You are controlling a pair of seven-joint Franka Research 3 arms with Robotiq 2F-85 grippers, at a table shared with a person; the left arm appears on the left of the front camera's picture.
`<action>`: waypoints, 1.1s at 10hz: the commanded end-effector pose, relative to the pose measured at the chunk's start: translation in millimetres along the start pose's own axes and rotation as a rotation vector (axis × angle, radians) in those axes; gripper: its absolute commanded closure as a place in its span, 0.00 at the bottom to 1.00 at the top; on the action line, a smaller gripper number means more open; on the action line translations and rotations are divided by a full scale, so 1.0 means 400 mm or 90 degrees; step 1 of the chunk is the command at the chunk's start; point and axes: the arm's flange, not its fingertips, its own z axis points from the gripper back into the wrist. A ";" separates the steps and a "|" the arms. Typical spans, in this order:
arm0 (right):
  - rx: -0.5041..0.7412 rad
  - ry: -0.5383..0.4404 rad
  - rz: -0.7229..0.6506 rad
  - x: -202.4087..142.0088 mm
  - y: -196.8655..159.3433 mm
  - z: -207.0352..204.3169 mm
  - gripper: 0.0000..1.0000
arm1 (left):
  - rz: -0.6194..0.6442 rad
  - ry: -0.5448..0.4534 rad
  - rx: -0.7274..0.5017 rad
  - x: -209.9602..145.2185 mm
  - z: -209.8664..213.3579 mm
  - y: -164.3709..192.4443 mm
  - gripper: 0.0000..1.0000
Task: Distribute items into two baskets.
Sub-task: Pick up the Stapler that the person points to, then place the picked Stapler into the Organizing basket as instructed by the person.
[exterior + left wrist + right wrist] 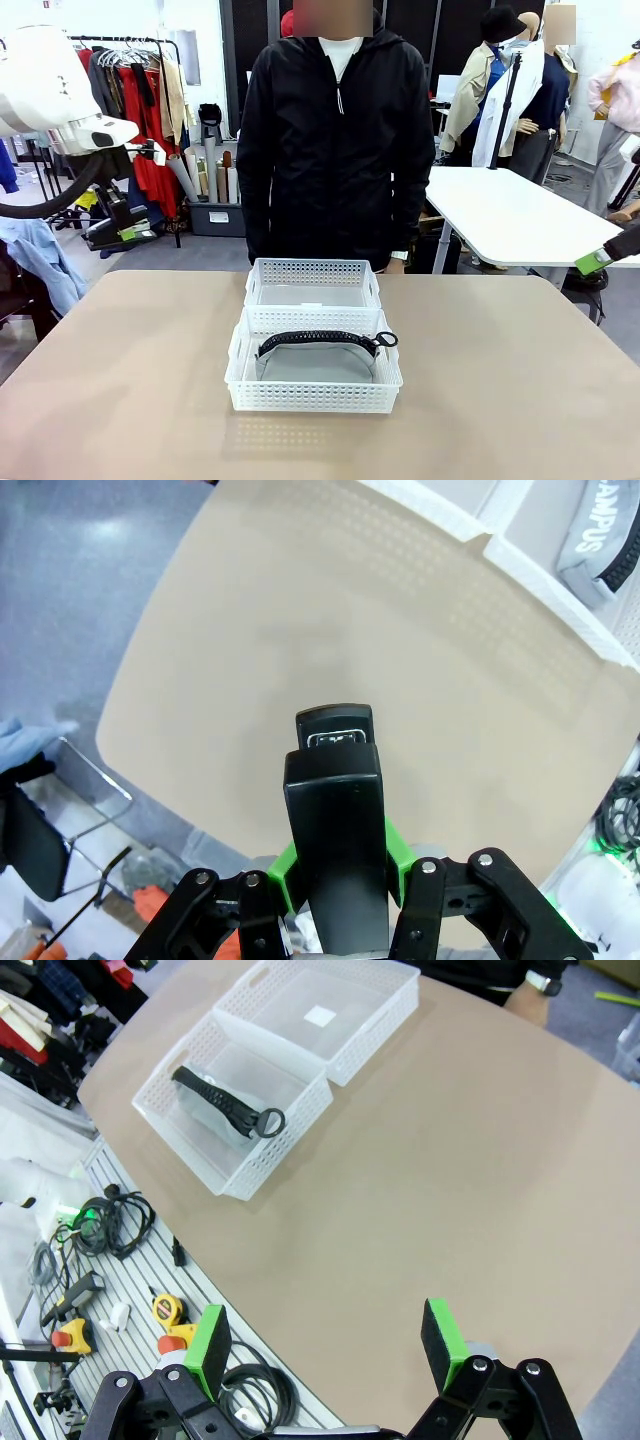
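Note:
Two white lattice baskets stand end to end in the middle of the table. The nearer basket (240,385) (160,1085) holds the grey pouch (315,365) with its black coiled strap (225,1110). The farther basket (262,275) (385,1010) has nothing in it but a small label. In the left wrist view my left gripper (335,880) is shut on the black stapler (335,820), held high over the table's left part, away from the baskets; the pouch (600,530) shows at the top right. My right gripper (325,1338) is open with nothing in it, high above the table's right side.
A person in a black jacket (335,140) stands at the far edge behind the baskets, one hand (530,985) near the table edge. Cables and tools (110,1230) lie on a rail along the robot's side. A white table (510,210) stands behind on the right.

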 end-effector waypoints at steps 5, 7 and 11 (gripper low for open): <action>0.003 -0.002 0.008 -0.001 -0.001 0.003 0.00 | 0.005 0.000 0.002 -0.004 0.003 0.003 0.97; 0.003 -0.002 0.008 -0.001 -0.001 0.003 0.00 | 0.005 0.000 0.002 -0.004 0.003 0.003 0.97; 0.003 -0.002 0.008 -0.001 -0.001 0.003 0.00 | 0.005 0.000 0.002 -0.004 0.003 0.003 0.97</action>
